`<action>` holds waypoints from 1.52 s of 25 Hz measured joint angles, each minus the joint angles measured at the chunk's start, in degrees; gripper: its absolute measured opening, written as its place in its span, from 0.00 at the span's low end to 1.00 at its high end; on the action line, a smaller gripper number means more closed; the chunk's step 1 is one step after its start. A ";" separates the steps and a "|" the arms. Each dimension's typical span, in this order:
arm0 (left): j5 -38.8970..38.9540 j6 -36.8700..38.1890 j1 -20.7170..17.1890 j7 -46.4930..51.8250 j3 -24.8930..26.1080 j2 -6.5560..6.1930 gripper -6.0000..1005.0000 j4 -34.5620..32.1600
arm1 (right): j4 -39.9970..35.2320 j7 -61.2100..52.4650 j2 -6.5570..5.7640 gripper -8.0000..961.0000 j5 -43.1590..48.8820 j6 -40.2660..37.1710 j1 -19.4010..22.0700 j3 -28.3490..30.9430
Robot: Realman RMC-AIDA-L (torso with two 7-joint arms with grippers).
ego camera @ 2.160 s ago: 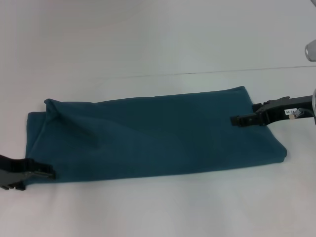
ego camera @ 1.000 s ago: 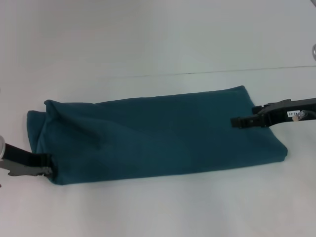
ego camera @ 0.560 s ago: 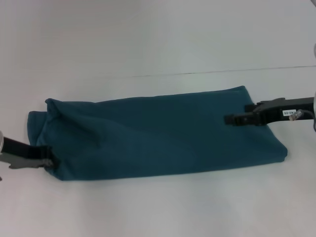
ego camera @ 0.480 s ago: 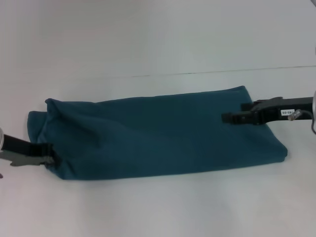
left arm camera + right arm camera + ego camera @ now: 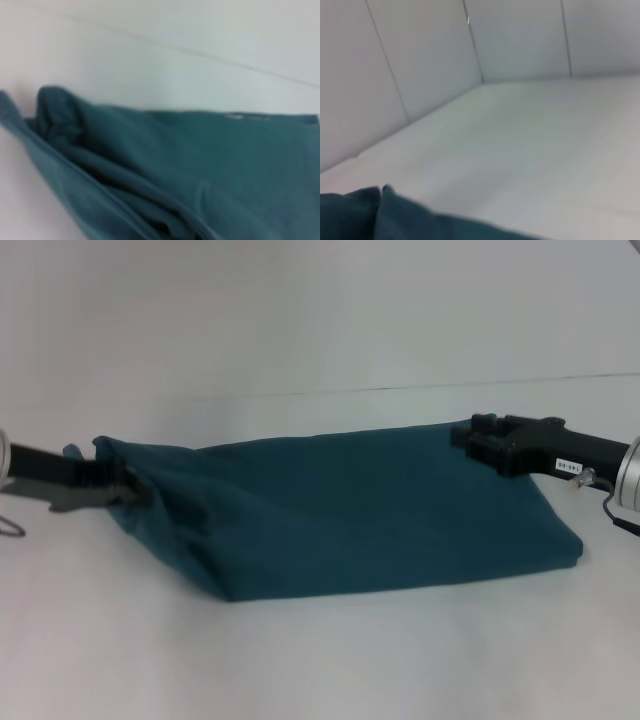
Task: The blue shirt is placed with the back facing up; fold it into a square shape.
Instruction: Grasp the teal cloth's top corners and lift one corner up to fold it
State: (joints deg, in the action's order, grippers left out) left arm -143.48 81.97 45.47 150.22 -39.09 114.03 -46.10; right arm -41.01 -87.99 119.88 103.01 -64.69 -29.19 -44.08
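A: What lies at the left, around nine o'clock?

B: The left claw reaches in from the left edge of the head view. Its tips are buried in a bunched fold of the blue shirt, clamped on the cloth at the shirt's left end. That end is drawn up off the white surface and gathered into a peak, with creases running down toward six o'clock.

A: And the shirt itself?

B: It is a long folded band of dark teal cloth across the middle of the surface, plain side up, no lettering showing. Its near edge rests flat from about six o'clock to the rounded corner near four o'clock. The left wrist view shows the blue shirt close up, with layered folds and a raised lip of cloth at one end.

A: What is at the right, near three o'clock?

B: The right claw comes in from the right edge and meets the shirt's far right corner. That corner is raised slightly, the claw closing upon its edge. The right wrist view shows only a sliver of the blue shirt against the pale surface and a panelled wall.

A: Any containers?

B: None can be seen.
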 joint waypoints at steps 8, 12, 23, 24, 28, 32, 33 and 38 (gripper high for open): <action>4.75 1.72 2.76 0.30 3.09 -1.61 0.02 0.24 | 7.45 14.13 -0.02 0.20 -6.98 6.80 -1.91 0.18; 8.20 2.48 3.41 0.28 3.15 -2.52 0.02 0.16 | 10.68 18.45 0.20 0.13 -9.40 9.70 -3.98 -0.25; 11.69 6.26 4.63 -0.97 6.92 -4.25 0.02 -0.20 | 24.76 28.24 0.62 0.01 -10.53 21.23 -15.30 -1.26; 11.87 6.69 4.67 -1.05 7.23 -4.35 0.02 -0.22 | 25.49 28.43 0.67 0.01 -10.53 21.84 -15.96 -1.26; 13.34 8.25 4.72 -1.57 8.55 -4.69 0.02 -0.26 | 27.72 28.61 0.87 0.01 -10.57 24.15 -18.70 -2.68; 14.08 9.34 4.47 -1.69 8.96 -5.10 0.02 -0.92 | 30.43 28.68 1.05 0.01 -10.60 25.54 -21.45 -6.46; 14.10 9.71 4.37 -1.69 8.96 -5.15 0.02 -1.36 | 31.29 28.69 1.06 0.01 -10.58 25.51 -22.18 -7.51; 14.14 11.06 4.09 -1.75 8.99 -5.20 0.02 -2.60 | 34.83 28.23 1.62 0.01 -10.52 23.51 -25.06 -14.22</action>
State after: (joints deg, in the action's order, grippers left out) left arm -129.33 93.03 49.56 148.47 -30.10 108.83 -48.69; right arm -6.18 -59.76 121.50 92.49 -41.18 -54.25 -58.29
